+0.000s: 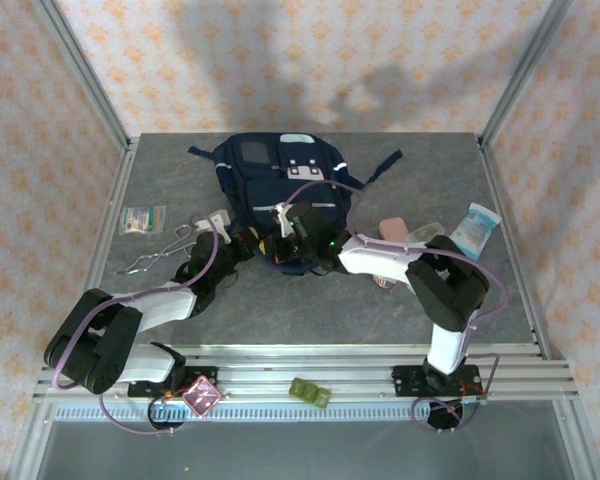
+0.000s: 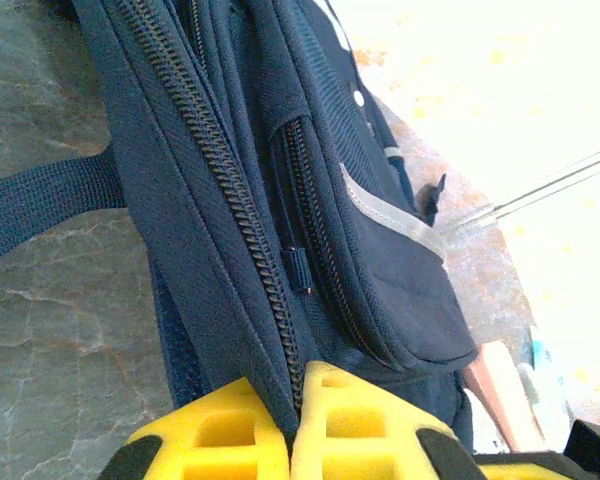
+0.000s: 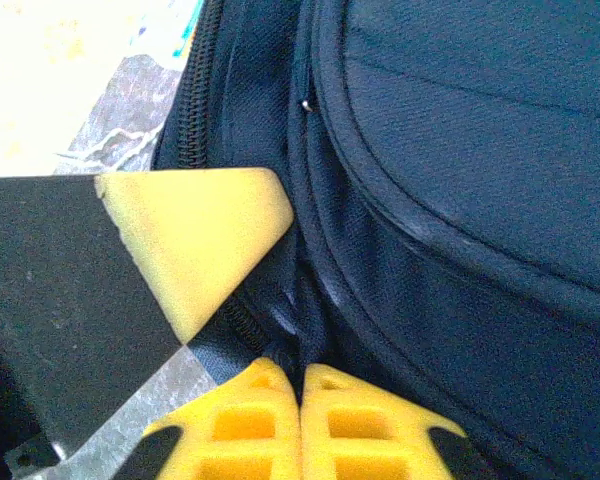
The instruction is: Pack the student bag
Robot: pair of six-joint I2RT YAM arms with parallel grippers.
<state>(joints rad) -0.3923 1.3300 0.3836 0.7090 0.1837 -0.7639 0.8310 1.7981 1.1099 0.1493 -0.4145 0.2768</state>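
Observation:
The navy student bag (image 1: 280, 175) lies flat at the back middle of the table, its front pocket facing up. Both arms reach in to its near edge. My left gripper (image 2: 298, 385) is shut on a fold of the student bag (image 2: 380, 250) right along the main zipper (image 2: 215, 190). My right gripper (image 3: 300, 370) is shut on the fabric of the student bag (image 3: 460, 200) beside the zipper. One yellow finger (image 3: 190, 240) of the left gripper sits close by. From above, the left gripper (image 1: 258, 240) and right gripper (image 1: 302, 240) almost touch.
A white cable, a small packet (image 1: 142, 220) and a white item (image 1: 212, 220) lie left of the bag. A pink item (image 1: 392, 230) and a blue-white tissue pack (image 1: 475, 230) lie to its right. A green block (image 1: 310, 392) sits on the front rail.

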